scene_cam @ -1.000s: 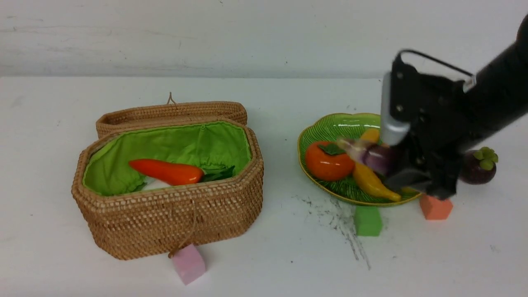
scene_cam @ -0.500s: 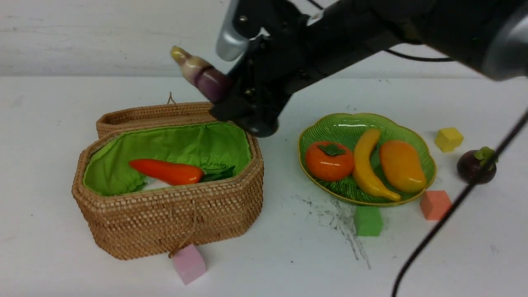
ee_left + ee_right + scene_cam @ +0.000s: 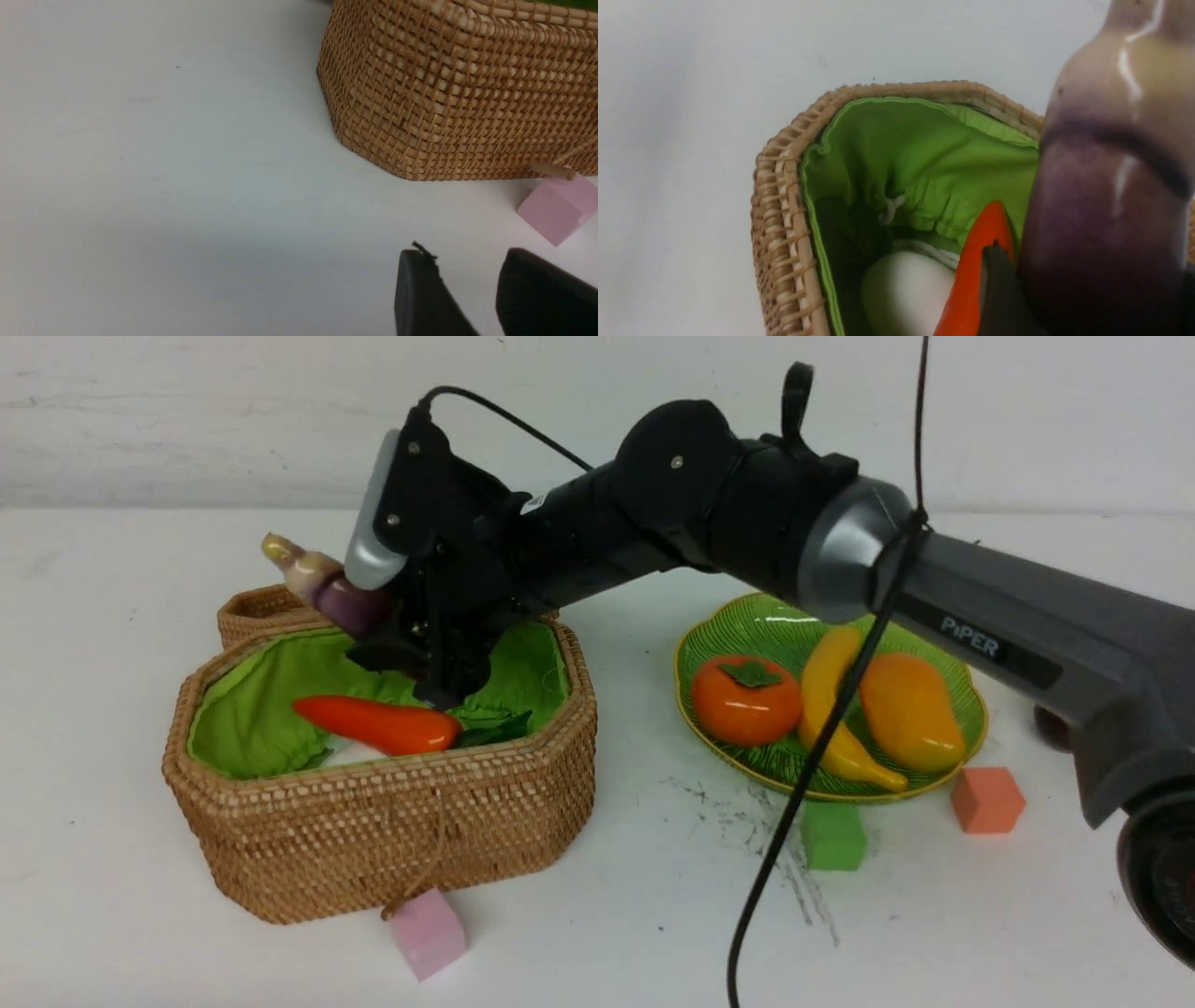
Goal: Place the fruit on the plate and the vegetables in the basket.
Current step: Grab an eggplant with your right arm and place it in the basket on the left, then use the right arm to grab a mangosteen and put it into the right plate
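Now eggplant (image 3: 322, 581) tilts, pale stem up-left, above basket (image 3: 373, 821).

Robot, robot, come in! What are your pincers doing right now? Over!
Right pincer shut on eggplant, over the basket. Left pincer holds nothing, low by the basket. Pepper and white vegetable already inside, right beneath. Over.

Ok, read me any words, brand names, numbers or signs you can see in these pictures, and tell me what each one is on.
"PiPER": white letters on the grey forearm of the right arm, front view.
Nothing else legible: the basket, plate, toy food and foam cubes carry no writing, and neither wrist view shows any text.
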You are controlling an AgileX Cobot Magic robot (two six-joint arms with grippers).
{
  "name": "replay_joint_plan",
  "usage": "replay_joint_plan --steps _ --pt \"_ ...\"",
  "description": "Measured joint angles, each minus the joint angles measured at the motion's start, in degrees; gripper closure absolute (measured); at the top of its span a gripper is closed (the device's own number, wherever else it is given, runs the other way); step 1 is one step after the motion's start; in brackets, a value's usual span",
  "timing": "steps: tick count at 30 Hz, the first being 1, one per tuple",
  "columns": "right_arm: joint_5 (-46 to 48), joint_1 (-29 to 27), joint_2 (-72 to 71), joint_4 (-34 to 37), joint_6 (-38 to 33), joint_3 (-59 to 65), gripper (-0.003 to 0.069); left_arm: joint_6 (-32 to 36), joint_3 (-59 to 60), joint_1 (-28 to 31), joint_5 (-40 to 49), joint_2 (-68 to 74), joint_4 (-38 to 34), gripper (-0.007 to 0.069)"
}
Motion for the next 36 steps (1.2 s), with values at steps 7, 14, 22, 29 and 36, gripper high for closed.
replay_joint_plan --steps 7,14,22,29,36 --pt "-0.4 0.0 -0.3 -4.2 7.3 -0.2 0.0145 0.0 0.0 0.0 0.0 0.0 0.0 0.0386" --pt "4.5 -0.8 -5.4 -15.2 15.9 -0.2 -0.0017 0.0 0.0 0.0 0.0 0.0 0.0 0.0386" --pt "22.7 -11.8 -16.7 -41.7 46.1 -0.7 0.0073 0.0 0.0 0.0 0.0 0.0 0.0 0.0386" --pt "28.5 -30.9 -15.6 -51.1 73.4 -0.7 0.013 0.0 0.0 0.0 0.0 0.0 0.0 0.0386" --pt "28.8 -43.7 -8.8 -43.4 81.7 -0.5 0.0059 0.0 0.0 0.0 0.0 0.0 0.0 0.0386"
